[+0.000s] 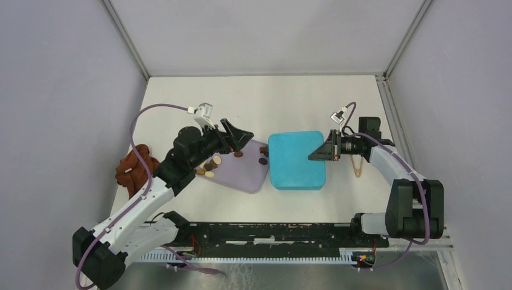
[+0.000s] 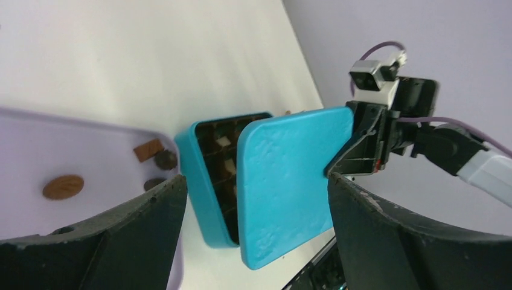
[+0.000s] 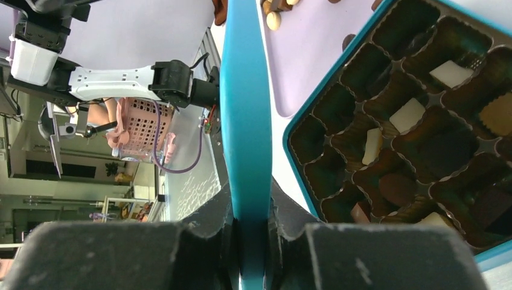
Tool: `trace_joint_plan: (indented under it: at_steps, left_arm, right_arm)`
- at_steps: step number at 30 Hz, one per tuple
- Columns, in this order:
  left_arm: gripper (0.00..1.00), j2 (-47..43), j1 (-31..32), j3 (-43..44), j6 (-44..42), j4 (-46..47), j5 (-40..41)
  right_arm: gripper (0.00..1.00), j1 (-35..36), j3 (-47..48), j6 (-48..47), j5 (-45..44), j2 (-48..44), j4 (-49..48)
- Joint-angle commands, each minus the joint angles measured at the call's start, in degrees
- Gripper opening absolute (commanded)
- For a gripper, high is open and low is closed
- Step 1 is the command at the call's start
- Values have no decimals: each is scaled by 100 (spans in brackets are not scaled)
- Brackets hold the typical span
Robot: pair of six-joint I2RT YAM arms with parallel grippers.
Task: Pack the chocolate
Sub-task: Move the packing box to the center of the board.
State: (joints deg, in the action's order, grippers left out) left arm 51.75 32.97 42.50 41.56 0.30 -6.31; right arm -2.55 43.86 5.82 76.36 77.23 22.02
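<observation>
Chocolate (image 1: 209, 167) — small dark, mid-brown and cream pieces, round and oval — lies loose on the lavender tray (image 1: 250, 178), below the left fingers (image 2: 121, 235), which stand wide and hold nothing. Left arm is clearly the nearer. Right fingers (image 3: 208, 217) pinch the teal lid (image 3: 244, 109) edge-on above the open box (image 2: 205, 181) — beside the tray, compartments part-filled.
</observation>
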Motion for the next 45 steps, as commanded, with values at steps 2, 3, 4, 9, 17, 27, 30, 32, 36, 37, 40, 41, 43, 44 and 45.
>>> trace_joint_plan:
  at_steps: [2, 3, 4, 9, 17, 27, 30, 32, 36, 37, 40, 41, 43, 44, 45]
  left_arm:
    - [91, 1, -10, -477, 73, 165, -86]
    - [91, 12, -8, -523, 113, 242, -108]
    - [91, 42, -4, -562, 149, 291, -139]
    - [91, 230, -1, -644, 241, 483, -326]
    - [91, 408, 4, -750, 328, 674, -489]
    - [86, 776, 23, -836, 449, 928, -751]
    - [85, 880, 40, -840, 467, 936, -799]
    - [85, 926, 58, -840, 475, 937, -810]
    - [84, 1035, 123, -843, 484, 953, -824]
    - [84, 1074, 146, -836, 485, 955, -828]
    - [83, 1217, 211, -795, 472, 964, -852]
    - [83, 1268, 247, -776, 463, 964, -862]
    - [82, 1358, 303, -734, 443, 964, -876]
    - [82, 1399, 318, -712, 434, 964, -885]
    - [82, 1436, 338, -695, 426, 964, -889]
  right_arm:
    - [0, 70, -298, 774, -59, -121, -1285]
    - [0, 70, -307, 780, -68, -68, -1311]
    - [0, 70, -299, 785, -94, -40, -1321]
    - [0, 70, -221, 720, -181, 150, -1323]
    - [0, 70, -208, 619, -241, 225, -1199]
    - [0, -9, -194, 530, -375, 309, -1064]
    - [0, -35, -192, 475, -404, 328, -973]
    - [0, -68, -193, 465, -441, 320, -950]
    - [0, -143, -191, 423, -493, 329, -894]
    - [0, -164, -185, 418, -512, 328, -878]
    - [0, -185, -158, 368, -532, 369, -791]
    - [0, -185, -158, 341, -519, 371, -763]
    - [0, -185, -166, 342, -478, 369, -743]
    - [0, -185, -175, 341, -441, 366, -743]
    - [0, -185, -183, 342, -435, 368, -741]
